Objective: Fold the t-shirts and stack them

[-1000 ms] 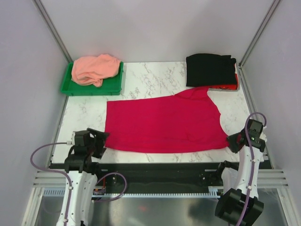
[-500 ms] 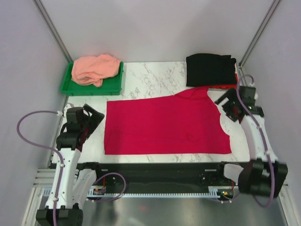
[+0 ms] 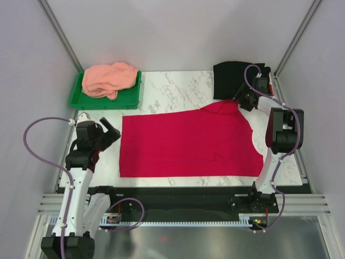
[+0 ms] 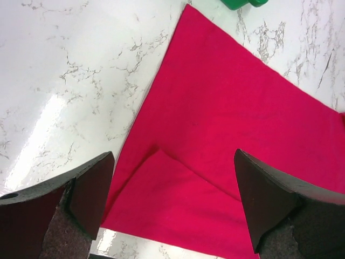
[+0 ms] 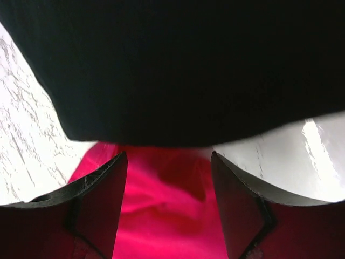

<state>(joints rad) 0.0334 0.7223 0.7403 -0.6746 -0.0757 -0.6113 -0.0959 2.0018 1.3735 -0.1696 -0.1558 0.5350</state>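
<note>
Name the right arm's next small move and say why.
Probably lower the right gripper and close on the far corner of the red shirt: its jaws stand open over that corner, beside the black shirt, holding nothing.

Bright, even light comes from overhead. The top view is sharp, with only thin, soft shadows along the red shirt (image 3: 188, 143). In the left wrist view a white glare patch washes out the table (image 4: 38, 156) beside that shirt's edge. In the right wrist view the black shirt (image 5: 172, 65) is a featureless dark mass, the table beside it is blown out white, and the red cloth is slightly blurred.
</note>
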